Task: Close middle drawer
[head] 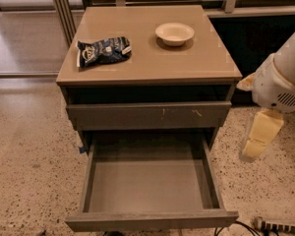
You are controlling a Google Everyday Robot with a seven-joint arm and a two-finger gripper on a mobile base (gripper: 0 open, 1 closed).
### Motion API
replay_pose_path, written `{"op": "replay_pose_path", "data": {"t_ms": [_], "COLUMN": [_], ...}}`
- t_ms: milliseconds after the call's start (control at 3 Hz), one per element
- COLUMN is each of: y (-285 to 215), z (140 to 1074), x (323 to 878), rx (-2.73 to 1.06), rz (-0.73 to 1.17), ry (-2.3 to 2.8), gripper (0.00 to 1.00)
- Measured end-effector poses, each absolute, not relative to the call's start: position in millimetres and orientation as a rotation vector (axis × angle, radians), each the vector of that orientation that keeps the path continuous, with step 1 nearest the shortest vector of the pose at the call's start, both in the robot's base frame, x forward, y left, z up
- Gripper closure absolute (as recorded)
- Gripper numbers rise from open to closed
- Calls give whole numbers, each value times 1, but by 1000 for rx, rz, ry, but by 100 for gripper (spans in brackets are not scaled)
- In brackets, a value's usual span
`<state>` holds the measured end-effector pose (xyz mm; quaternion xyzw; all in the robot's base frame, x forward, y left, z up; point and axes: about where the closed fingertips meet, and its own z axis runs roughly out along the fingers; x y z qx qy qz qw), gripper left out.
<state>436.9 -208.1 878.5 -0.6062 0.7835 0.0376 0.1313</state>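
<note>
Lighting: even indoor, med. bright; soft sheen on tabletop (147, 55); dark shadow beneath it; gripper (251, 152), right edge, well lit.

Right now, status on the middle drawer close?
Gripper hangs right of the cabinet, touching nothing. Middle drawer pulled far out, nothing inside. Nothing blocks its travel; cable on floor by its front right corner.

Office-like room: terrazzo floor (29, 151), glass partition (24, 38); jaws right of cabinet (147, 58).
</note>
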Motion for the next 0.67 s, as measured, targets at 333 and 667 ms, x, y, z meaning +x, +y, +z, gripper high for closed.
{"op": "replay_pose_path", "data": {"t_ms": [333, 667], "y": [-200, -199], "z": [813, 750], "x": [437, 436], "rx": [-1814, -1843], "rz": [239, 346], "ry": [2279, 2294], "gripper": [0, 0]}}
